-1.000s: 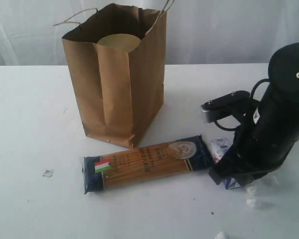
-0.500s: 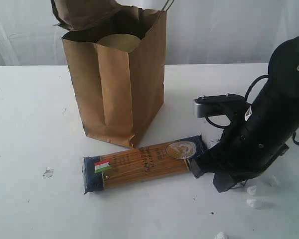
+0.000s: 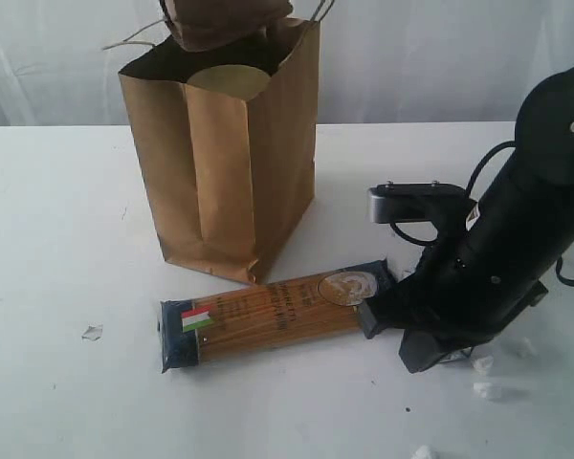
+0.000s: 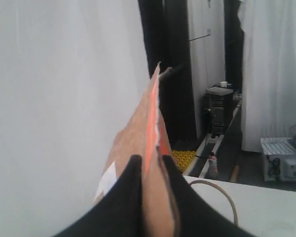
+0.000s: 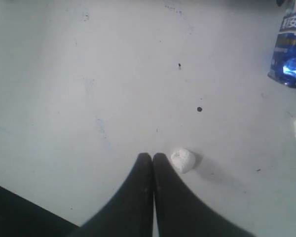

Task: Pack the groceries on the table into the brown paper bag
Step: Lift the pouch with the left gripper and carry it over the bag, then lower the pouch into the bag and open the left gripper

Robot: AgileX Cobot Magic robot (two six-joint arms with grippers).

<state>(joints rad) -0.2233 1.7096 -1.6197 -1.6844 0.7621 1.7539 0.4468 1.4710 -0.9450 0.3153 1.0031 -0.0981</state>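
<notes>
Pouch held above the bag, spaghetti flat on the table

In the exterior view the brown pouch with orange label (image 3: 225, 21) hung at the top edge of the frame, left of centre, directly over the open mouth of the brown paper bag (image 3: 225, 163). The left wrist view showed the left gripper (image 4: 148, 160) with its two dark fingers pinched narrow on the pouch's thin edge. The orange strip ran up between them, and one twisted paper handle (image 4: 222, 190) showed beyond.

The bag stood upright in the upper middle of the frame, and a round tan lid (image 3: 228, 79) showed inside its mouth. Just in front of the bag, in the lower middle, the blue-ended spaghetti packet (image 3: 277, 314) lay flat on the table (image 3: 57, 239), slightly tilted. Its right end lay close against the dark lower part of the right arm (image 3: 497, 249) at the right of the frame; contact could not be told.

The right gripper (image 5: 153, 157) had its fingers pressed together, holding nothing, well above the tabletop. A small white crumb (image 5: 183, 160) lay on the table below the tips. The small blue-white carton (image 5: 291, 54) lay well apart from them.
</notes>
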